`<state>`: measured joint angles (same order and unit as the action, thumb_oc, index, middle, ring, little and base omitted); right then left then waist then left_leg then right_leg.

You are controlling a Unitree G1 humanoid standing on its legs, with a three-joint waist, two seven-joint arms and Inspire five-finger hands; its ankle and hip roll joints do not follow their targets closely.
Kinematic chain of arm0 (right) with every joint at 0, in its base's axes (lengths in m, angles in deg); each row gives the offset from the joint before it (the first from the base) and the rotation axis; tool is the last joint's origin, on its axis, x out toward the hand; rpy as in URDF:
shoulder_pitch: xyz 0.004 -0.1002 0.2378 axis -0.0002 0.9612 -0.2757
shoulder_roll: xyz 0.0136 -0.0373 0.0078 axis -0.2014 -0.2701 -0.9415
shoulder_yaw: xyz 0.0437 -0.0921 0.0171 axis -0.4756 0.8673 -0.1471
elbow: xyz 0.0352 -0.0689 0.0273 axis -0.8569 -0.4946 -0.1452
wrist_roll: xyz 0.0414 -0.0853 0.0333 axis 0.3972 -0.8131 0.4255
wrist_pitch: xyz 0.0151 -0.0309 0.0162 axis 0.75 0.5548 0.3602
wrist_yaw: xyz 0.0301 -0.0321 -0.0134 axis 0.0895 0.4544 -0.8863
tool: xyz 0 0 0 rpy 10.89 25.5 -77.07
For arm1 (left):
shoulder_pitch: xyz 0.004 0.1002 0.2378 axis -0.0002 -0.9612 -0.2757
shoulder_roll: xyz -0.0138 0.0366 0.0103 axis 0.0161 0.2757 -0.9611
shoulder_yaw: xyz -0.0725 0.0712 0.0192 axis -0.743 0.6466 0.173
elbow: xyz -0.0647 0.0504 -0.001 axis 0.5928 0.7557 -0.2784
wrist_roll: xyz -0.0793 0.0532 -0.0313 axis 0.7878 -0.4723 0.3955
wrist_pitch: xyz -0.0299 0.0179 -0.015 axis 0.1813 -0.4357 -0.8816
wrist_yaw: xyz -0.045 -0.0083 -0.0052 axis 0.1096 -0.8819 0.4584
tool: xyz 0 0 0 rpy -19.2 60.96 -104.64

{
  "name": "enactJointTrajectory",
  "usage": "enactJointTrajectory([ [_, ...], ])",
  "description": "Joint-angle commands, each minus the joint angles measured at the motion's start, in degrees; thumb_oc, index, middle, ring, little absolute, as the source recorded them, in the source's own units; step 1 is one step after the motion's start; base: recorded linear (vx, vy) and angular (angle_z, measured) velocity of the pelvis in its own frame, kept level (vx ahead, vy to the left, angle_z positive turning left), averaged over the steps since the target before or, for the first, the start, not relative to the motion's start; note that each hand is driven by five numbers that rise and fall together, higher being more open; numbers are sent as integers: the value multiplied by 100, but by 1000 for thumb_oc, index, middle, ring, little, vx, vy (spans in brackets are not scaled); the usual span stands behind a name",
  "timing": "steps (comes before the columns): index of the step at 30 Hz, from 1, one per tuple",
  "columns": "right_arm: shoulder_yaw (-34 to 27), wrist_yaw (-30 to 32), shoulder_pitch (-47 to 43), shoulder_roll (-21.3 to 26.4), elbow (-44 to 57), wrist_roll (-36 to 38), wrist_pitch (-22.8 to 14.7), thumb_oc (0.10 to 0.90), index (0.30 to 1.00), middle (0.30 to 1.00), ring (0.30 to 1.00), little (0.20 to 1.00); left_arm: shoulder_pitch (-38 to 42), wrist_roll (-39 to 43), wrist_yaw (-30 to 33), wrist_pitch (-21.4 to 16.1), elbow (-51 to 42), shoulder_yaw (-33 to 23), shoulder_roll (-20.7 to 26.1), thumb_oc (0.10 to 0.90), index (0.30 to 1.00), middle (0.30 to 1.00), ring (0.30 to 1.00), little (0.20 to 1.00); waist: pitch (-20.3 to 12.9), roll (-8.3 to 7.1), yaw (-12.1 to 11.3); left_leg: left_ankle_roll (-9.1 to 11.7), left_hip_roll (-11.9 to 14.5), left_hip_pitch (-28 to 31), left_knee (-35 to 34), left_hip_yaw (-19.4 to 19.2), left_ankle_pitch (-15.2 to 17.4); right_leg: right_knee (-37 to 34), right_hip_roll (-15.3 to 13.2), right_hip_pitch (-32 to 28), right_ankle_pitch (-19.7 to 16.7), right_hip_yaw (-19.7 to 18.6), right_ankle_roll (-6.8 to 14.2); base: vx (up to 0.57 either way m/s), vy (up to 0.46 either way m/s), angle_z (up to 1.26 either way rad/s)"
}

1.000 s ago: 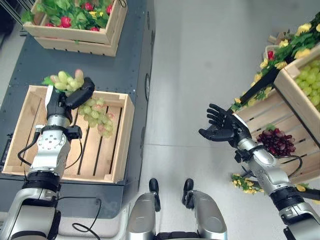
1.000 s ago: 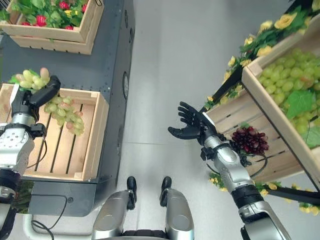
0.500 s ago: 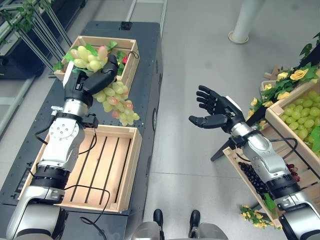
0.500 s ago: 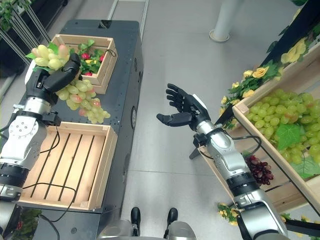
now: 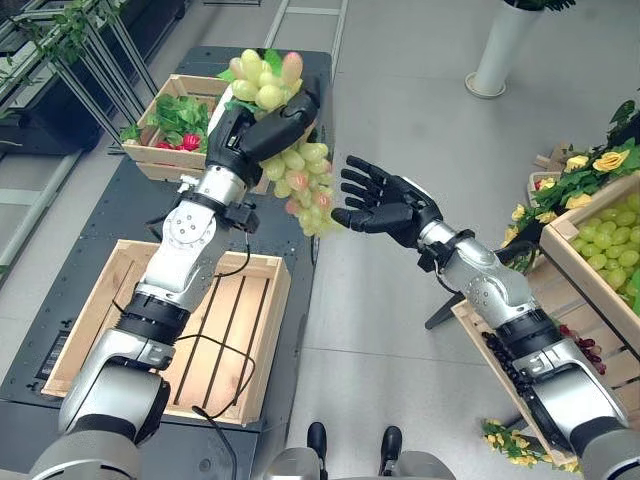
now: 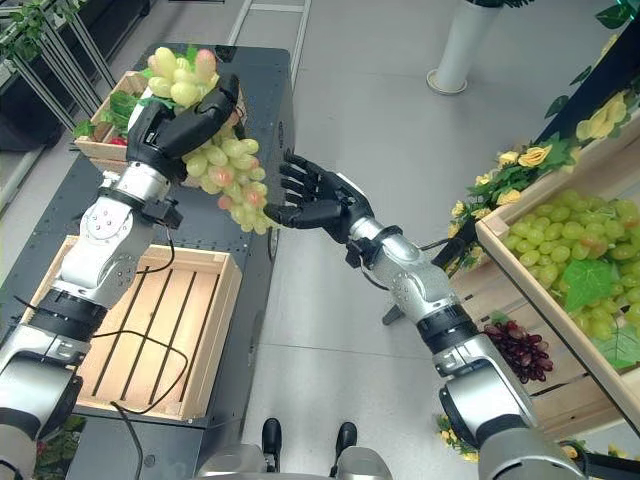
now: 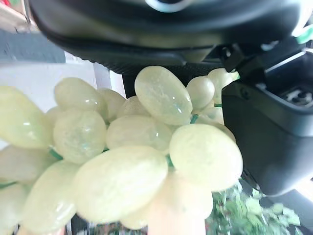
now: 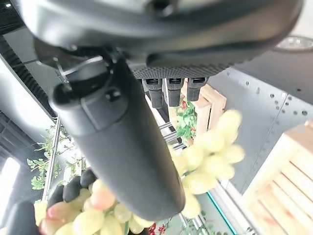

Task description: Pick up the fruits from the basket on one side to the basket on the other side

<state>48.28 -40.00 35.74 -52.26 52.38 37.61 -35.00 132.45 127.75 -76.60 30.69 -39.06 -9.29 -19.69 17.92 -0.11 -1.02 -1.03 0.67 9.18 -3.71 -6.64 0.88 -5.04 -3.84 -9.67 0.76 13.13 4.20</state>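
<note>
My left hand (image 5: 255, 128) is shut on a bunch of green grapes (image 5: 300, 175), some blushed pink, held high above the dark cart between the two crates. The bunch hangs down from the hand and shows close up in the left wrist view (image 7: 127, 161). My right hand (image 5: 385, 205) is open, fingers spread, palm toward the grapes, its fingertips just beside the bunch's lower end. The same grapes (image 8: 210, 156) show past its thumb in the right wrist view. Below lies the slatted wooden crate (image 5: 255, 345), with nothing in it. At the right, a wooden crate (image 6: 520, 270) holds green grapes (image 6: 575, 250).
A smaller crate (image 5: 150, 165) with leaves and red fruit stands at the cart's far end. A lower shelf on the right holds dark purple grapes (image 6: 520, 350). Yellow flowers (image 6: 535, 160) edge the right stand. A white planter stands on the grey floor.
My left hand has carried the grape bunch to the right, toward the middle. My right hand has swung left to meet it, now next to the bunch. The camera has also shifted.
</note>
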Motion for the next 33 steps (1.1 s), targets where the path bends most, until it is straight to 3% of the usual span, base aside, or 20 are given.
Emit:
enactJointTrajectory([
  [1,181,-180,-265,-317,-427,672,-312,800,900,900,900,900,625,392,-99,-398,168,66,-326,400,300,300,300,300,-1554,72,-62,161,-244,-211,-129,117,103,4,130,175,10,-122,-256,0,0,0],
  [18,322,281,-867,-1056,-804,1223,-542,800,900,900,900,900,963,791,-819,-91,190,567,-1098,400,300,300,300,300,-1691,57,-66,119,-235,-136,-129,26,148,4,144,151,-26,-187,-235,0,0,0],
  [27,307,335,-959,-1268,-731,1393,-1250,800,900,900,900,900,1013,679,-705,121,309,725,-1222,400,300,300,300,300,-1721,46,-83,84,-244,-124,-129,35,157,4,147,142,-34,-221,-230,0,0,0],
  [31,230,213,-903,-1358,-596,1454,-1555,800,900,900,900,900,947,611,-674,50,512,702,-1260,400,300,300,300,300,-1721,57,-80,72,-250,-124,-129,43,160,4,146,150,-42,-241,-220,0,0,0],
  [32,225,186,-888,-1372,-569,1471,-1616,568,552,552,552,552,932,584,-648,41,536,690,-1269,400,300,300,300,300,-1727,59,-78,70,-249,-125,-129,40,162,4,145,151,-41,-243,-219,0,0,0],
  [33,210,168,-870,-1385,-544,1486,-1706,400,300,300,300,300,923,585,-598,32,596,673,-1273,400,300,300,300,300,-1733,64,-75,67,-250,-123,-129,41,165,4,146,152,-43,-252,-216,0,0,0],
])
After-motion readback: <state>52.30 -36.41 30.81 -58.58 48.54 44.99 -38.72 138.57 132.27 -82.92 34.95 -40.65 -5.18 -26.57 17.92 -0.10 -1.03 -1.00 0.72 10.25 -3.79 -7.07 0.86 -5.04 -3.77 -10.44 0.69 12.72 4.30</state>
